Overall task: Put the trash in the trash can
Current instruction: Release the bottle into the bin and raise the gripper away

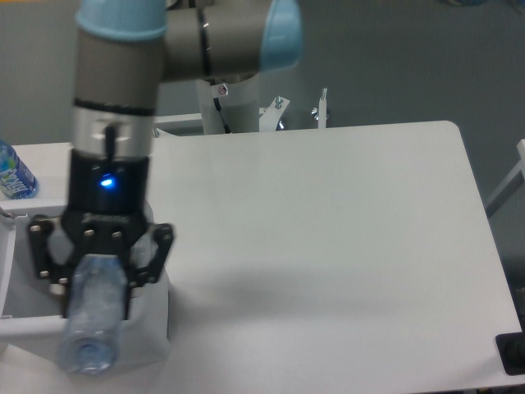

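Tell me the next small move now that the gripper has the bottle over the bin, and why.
Probably open the gripper and let the clear plastic bottle drop. The gripper is shut on the bottle, which hangs cap-down over the white trash can, hiding most of its opening. If the bottle's low end looks too near the front rim, nudge it back a touch first; the view can't settle that.

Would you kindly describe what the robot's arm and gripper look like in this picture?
The arm is built of grey cylindrical links with pale blue caps at the joints. Its wrist narrows to a silver band, then a black section with a small glowing blue light. The gripper is black, with two fingers on angular linkages studded with silver bolts.
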